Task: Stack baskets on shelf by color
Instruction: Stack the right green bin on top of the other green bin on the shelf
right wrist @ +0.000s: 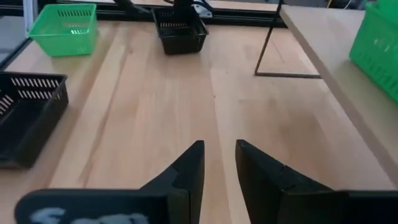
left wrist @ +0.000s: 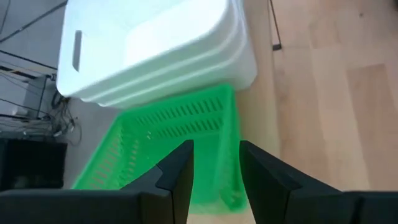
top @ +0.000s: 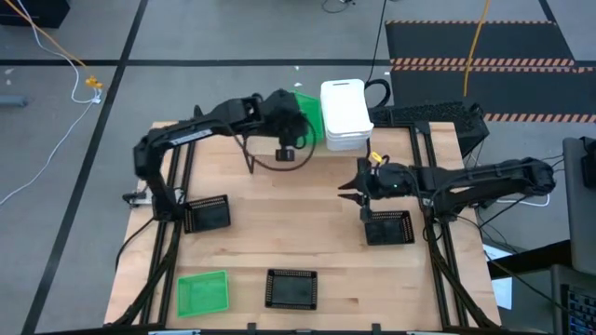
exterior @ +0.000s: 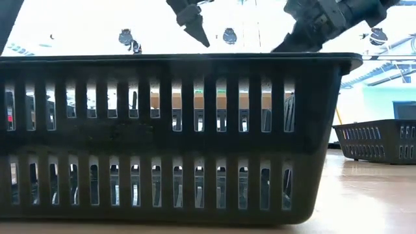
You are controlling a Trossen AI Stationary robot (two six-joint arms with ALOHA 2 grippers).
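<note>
right gripper (top: 352, 192) hangs over bare table mid-right, fingers a narrow gap apart, nothing between them. its likely next pick, judged from layout: the black basket (top: 388, 227) on the table, just beside the gripper at about 4 o'clock in the high view, roughly under the right wrist, long axis running 9-to-3. so the tips point past it toward 9 and the arm would need to pull back and drop. left gripper (left wrist: 214, 168) is up at the shelf (top: 396, 140) at 12, fingers parted, empty, poised over the rim of a green basket (left wrist: 177, 146) that sits on the shelf touching the white stack (top: 345, 115). other loose ones: black basket (top: 207, 215) at 9, green basket (top: 202, 290) at 7, black basket (top: 291, 288) at 6; these lie closer to the left arm's side. right arm is clearly nearer the 4 o'clock black one.
</note>
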